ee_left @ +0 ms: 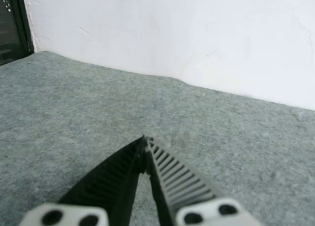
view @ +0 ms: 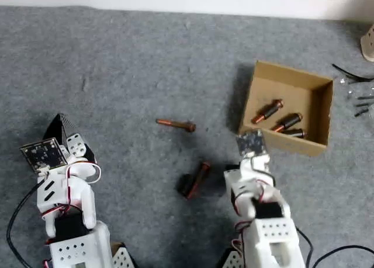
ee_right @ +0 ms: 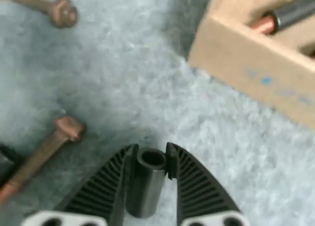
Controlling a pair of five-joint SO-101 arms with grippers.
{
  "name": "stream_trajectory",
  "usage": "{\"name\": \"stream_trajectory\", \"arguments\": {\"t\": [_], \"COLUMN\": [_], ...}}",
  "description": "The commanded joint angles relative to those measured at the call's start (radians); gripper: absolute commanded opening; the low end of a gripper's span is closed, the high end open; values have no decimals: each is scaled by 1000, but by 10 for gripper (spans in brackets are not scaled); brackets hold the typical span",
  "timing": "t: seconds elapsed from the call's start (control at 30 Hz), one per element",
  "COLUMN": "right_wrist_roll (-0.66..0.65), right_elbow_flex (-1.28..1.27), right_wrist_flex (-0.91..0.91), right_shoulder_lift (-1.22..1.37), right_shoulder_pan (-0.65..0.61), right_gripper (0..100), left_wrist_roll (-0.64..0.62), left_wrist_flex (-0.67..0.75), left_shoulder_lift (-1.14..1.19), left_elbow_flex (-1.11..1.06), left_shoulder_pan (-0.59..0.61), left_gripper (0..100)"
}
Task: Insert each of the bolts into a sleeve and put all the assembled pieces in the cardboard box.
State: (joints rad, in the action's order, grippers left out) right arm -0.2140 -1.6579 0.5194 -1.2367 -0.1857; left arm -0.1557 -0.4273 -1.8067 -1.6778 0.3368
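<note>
My right gripper (ee_right: 150, 151) is shut on a black sleeve (ee_right: 146, 184), which it holds upright just above the grey mat, close to the near left corner of the cardboard box (view: 295, 72) (ee_right: 256, 63). Three assembled pieces (view: 287, 122) lie in the box. A loose copper bolt (view: 175, 124) (ee_right: 61, 12) lies mid-mat. A second bolt (view: 201, 171) (ee_right: 47, 147) rests against another black sleeve (view: 185, 187); I cannot tell whether it is inside. My left gripper (view: 60, 123) (ee_left: 146, 140) is shut on nothing, raised at the left, far from the parts.
Black cables and small parts (view: 359, 101) lie on the mat right of the box. A pale object (view: 368, 43) sits at the far right edge. A white wall (ee_left: 197, 34) bounds the mat at the back.
</note>
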Motion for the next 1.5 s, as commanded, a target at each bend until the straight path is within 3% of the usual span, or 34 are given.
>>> {"name": "stream_trajectory", "arguments": {"t": [0.0,0.47,1.1,1.3,1.47], "right_wrist_roll": [-78,-107,-109,-104,-64], "right_elbow_flex": [-76,-147,-145,-134,-74], "right_wrist_flex": [-25,294,390,489,549], "right_shoulder_lift": [-137,-484,-489,-498,-498], "right_shoulder_pan": [-8,-4,-4,-4,-7], "right_gripper": [4,4,59,158,160], "left_wrist_roll": [-6,-6,-6,-6,-6], "left_wrist_flex": [17,17,17,15,15], "left_shoulder_lift": [-2,-2,-2,-2,-2], "left_elbow_flex": [-18,-18,-18,-18,-18], "left_shoulder_pan": [-16,-16,-16,-16,-25], "left_gripper": [11,11,11,11,11]}}
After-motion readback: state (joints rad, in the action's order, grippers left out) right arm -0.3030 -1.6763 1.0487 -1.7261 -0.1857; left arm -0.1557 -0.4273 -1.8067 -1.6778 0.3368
